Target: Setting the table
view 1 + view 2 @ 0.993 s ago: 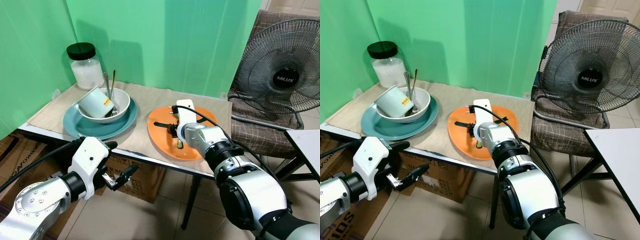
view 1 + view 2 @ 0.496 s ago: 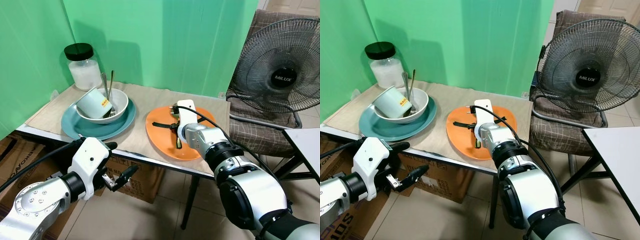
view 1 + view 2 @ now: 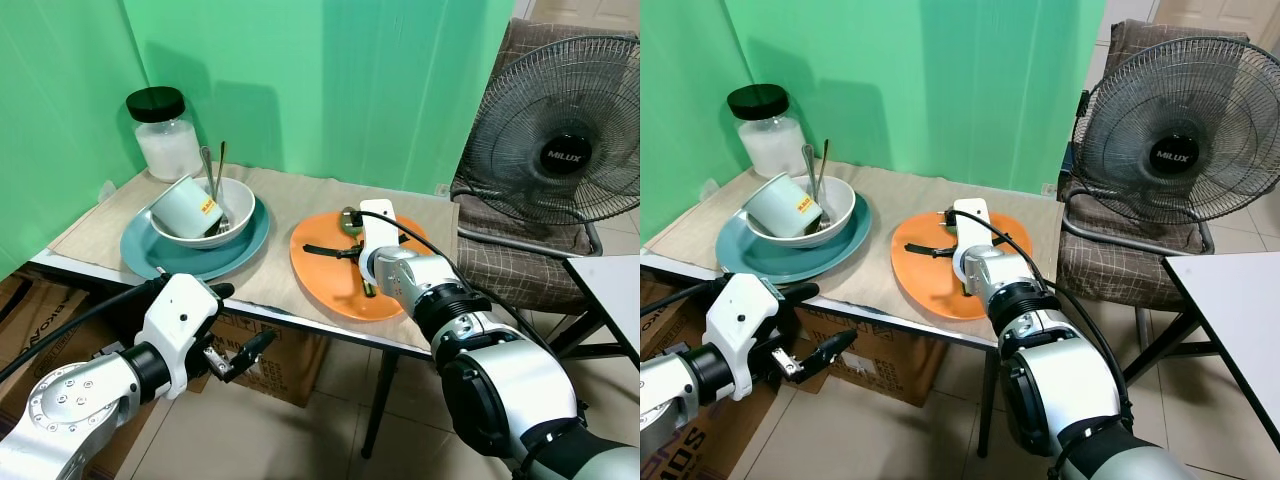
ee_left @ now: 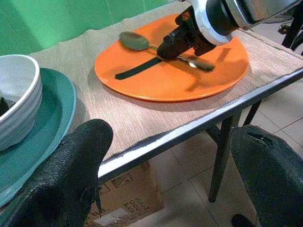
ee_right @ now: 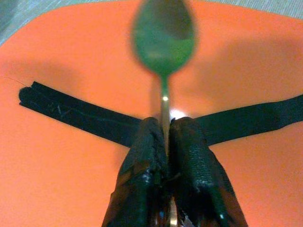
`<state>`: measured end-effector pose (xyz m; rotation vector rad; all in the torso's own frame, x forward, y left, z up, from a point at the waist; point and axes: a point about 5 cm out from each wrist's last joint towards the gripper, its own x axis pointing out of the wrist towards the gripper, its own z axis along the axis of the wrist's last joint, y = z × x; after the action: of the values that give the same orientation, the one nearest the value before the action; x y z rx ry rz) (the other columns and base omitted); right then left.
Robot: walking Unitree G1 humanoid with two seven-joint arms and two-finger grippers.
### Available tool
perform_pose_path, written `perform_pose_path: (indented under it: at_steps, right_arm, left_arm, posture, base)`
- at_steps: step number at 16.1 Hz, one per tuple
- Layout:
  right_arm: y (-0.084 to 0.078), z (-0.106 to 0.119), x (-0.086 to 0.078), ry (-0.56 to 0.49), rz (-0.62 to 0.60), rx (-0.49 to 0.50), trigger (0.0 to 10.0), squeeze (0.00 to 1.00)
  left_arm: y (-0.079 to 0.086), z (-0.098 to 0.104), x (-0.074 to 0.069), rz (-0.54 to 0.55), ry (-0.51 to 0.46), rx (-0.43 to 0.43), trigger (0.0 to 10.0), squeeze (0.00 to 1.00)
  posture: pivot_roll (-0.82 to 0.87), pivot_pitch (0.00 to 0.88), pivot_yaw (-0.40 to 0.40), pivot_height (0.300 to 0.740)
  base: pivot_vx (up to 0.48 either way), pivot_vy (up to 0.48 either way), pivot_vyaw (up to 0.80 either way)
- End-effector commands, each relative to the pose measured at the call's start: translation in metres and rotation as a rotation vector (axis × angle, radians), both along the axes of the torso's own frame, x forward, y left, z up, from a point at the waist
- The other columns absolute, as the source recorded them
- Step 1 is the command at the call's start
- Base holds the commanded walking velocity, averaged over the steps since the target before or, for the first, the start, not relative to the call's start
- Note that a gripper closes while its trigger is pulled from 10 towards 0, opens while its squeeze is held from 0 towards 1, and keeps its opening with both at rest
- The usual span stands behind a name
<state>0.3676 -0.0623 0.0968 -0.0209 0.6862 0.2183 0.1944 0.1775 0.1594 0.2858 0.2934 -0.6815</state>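
— green backdrop behind a desk (image 3: 300,205) with a woven runner, seen from the head: what's the right gripper (image 3: 358,262) doing?
— it's over the orange plate (image 3: 325,280), fingers closed on the handle of a spoon (image 3: 348,219), whose bowl points toward the backdrop. to the left sit a teal plate (image 3: 160,262), a white bowl (image 3: 240,200) with a tipped cup (image 3: 187,206) and two utensils (image 3: 212,170), and a jar (image 3: 163,132) behind. a fan (image 3: 565,140) stands on the right.
— and the left gripper (image 3: 240,353)?
— it hangs higher than the desk top, near its front edge, idle.
— from the left wrist?
— its own fingers (image 4: 71,170) are spread apart, holding nothing. beyond them the spoon lies low across the orange plate, its bowl (image 4: 134,40) seemingly at or just above the surface; i can't tell if it touches.
— the right wrist view?
— both fingers (image 5: 189,161) pinch the thin handle tightly, the spoon's bowl (image 5: 163,30) blurred ahead over the plate.
— how to place it well?
— i'd judge the spoon belongs beside the plate, not on it. keep the handle level, carry it clear of the rim, lower until it rests on the runner, then open. a thin handle can twist in the pinch, so move slowly.
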Motion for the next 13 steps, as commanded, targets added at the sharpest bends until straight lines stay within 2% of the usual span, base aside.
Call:
perform_pose_path:
  at_steps: [1,8,11,12,13]
  right_arm:
    - [0.003,-0.005,-0.004,0.05,0.006,0.017,0.0,0.0]
    - [-0.003,0.015,0.004,-0.007,0.0,0.096,0.0,0.0]
    - [-0.015,0.037,0.003,-0.138,0.014,0.142,0.0,0.0]
    - [-0.027,0.062,-0.009,-0.319,0.04,0.2,4.8,0.0]
    - [-0.031,0.069,-0.014,-0.396,0.059,0.198,10.0,0.0]
  left_arm:
    - [0.0,0.002,0.001,-0.009,-0.005,0.019,10.0,0.0]
    - [-0.003,0.002,0.008,-0.029,-0.026,0.024,10.0,0.0]
    - [-0.004,0.002,0.009,-0.027,-0.039,0.027,10.0,0.0]
    - [-0.003,0.003,0.011,-0.005,-0.063,0.033,10.0,0.0]
    - [-0.003,0.003,0.011,0.003,-0.071,0.033,10.0,0.0]
  posture:
    - [0.02,0.0,0.023,0.74]
    - [0.0,0.0,0.033,0.74]
    - [0.01,0.0,0.026,0.74]
    - [0.01,0.0,0.024,0.74]
    - [0.0,0.0,0.024,0.74]
  base:
    - [0.0,0.0,0.0]
    - [0.0,0.0,0.0]
    - [0.0,0.0,0.0]
    - [0.0,0.0,0.0]
    - [0.0,0.0,0.0]
